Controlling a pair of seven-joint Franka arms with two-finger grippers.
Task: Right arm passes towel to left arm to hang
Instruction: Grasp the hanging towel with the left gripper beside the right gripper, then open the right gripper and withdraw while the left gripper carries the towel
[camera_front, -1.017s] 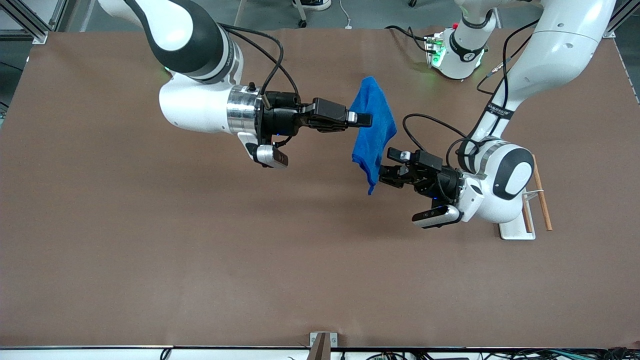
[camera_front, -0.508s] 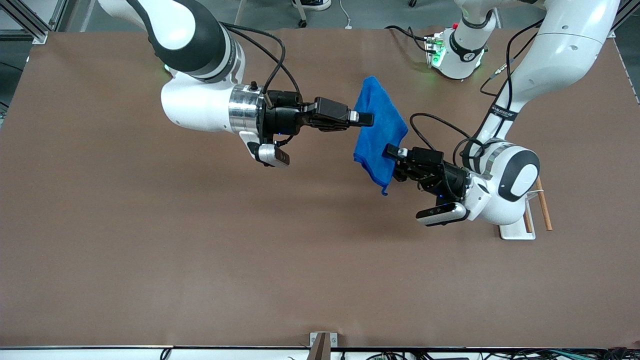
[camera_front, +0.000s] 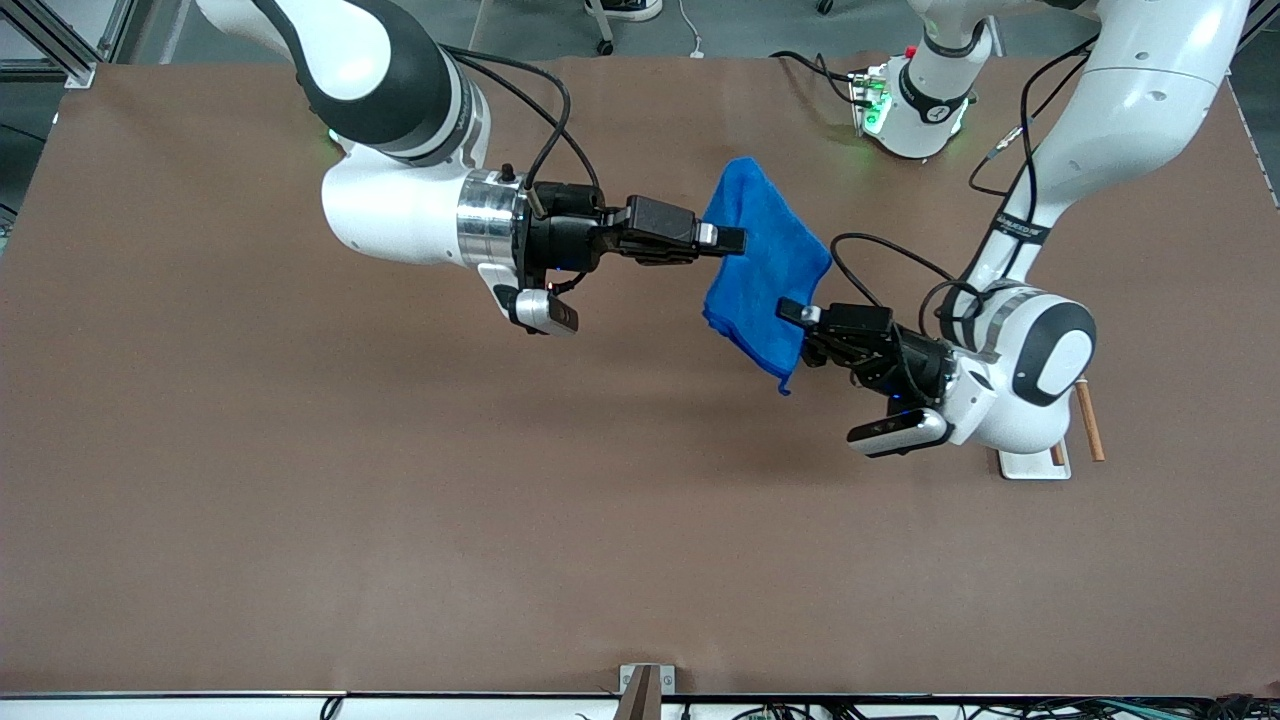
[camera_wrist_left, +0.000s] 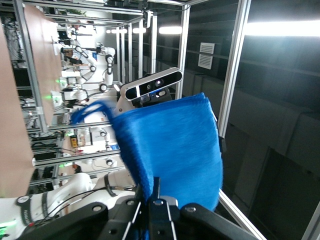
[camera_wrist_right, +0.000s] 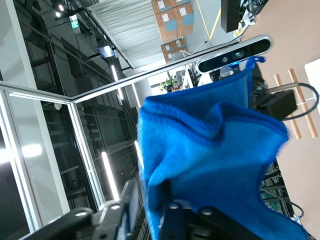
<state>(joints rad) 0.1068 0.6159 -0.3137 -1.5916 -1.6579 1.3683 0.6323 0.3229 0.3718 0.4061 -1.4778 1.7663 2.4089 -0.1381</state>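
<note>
- The right gripper (camera_front: 733, 240) is up over the middle of the table (camera_front: 300, 520), with its two fingers opening to let go of one edge of the towel (camera_front: 765, 265).
- The towel is a small blue cloth. It hangs in the air between the two arms and does not touch the table — the left gripper has hold of it and the right one is letting go.
- The left gripper (camera_front: 792, 313) is over the table too, more toward the left arm's end, and its fingers are pinched on the towel's lower edge. In the left wrist view the cloth (camera_wrist_left: 172, 145) rises right out from between the fingers.
- The step in hand looks like the pass itself. To do it well, the left gripper should keep a tight pinch while the right gripper lets go — not before the pinch is sure, or the towel may drop.
- The right gripper should open wide and back off straight, so the soft cloth does not snag.
- A wooden hanging rack (camera_front: 1085, 420) stands by the left arm, partly hidden. That is likely where the towel goes.
</note>
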